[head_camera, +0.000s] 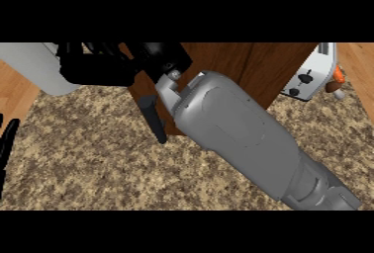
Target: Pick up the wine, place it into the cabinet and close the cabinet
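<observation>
At counter's (87, 163) far edge, right hand (162, 58) against wooden cabinet (241, 64), fingers hard to tell; left hand (7, 143) barely showing. Wine unseen, probably inside. Door closing right.

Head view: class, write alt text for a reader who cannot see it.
A grey right forearm reaches diagonally across a speckled counter to a brown wooden cabinet, its black right hand at the cabinet's edge. A toaster stands at the upper right. The left hand shows only at the left edge.

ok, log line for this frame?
right hand: at cabinet front | wine: not in view | toaster: right of cabinet
</observation>
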`<move>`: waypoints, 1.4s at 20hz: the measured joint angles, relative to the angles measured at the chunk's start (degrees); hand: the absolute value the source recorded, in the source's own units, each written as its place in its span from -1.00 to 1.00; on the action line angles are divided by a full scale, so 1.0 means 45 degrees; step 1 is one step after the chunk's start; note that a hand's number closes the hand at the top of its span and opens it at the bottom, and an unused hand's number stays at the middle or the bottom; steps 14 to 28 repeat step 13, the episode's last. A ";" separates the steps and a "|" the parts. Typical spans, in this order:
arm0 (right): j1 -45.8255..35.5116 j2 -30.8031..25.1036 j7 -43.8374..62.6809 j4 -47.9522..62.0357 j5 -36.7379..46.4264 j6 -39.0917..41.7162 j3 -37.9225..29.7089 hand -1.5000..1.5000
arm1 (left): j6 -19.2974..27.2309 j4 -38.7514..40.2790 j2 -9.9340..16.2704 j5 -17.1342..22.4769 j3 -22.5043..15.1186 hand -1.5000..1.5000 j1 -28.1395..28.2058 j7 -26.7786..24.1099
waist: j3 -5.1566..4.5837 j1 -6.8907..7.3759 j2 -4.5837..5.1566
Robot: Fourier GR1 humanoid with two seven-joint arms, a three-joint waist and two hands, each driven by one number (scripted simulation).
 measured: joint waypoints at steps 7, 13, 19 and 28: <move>0.0136 -0.0140 -0.1377 0.0763 0.0187 0.0825 -0.0198 1.00 | -0.0174 0.0056 -0.0164 -0.0163 0.0027 -1.00 -0.0002 0.0126 | -0.0045 0.0098 -0.0221; 0.0178 -0.0370 -0.2038 0.1063 0.0617 0.1195 -0.0029 1.00 | -0.0238 0.0164 -0.0199 -0.0115 0.0176 -1.00 -0.0259 0.0287 | -0.0069 0.0110 -0.0316; 0.0178 -0.0370 -0.2038 0.1063 0.0617 0.1195 -0.0029 1.00 | -0.0238 0.0164 -0.0199 -0.0115 0.0176 -1.00 -0.0259 0.0287 | -0.0069 0.0110 -0.0316; 0.0178 -0.0370 -0.2038 0.1063 0.0617 0.1195 -0.0029 1.00 | -0.0238 0.0164 -0.0199 -0.0115 0.0176 -1.00 -0.0259 0.0287 | -0.0069 0.0110 -0.0316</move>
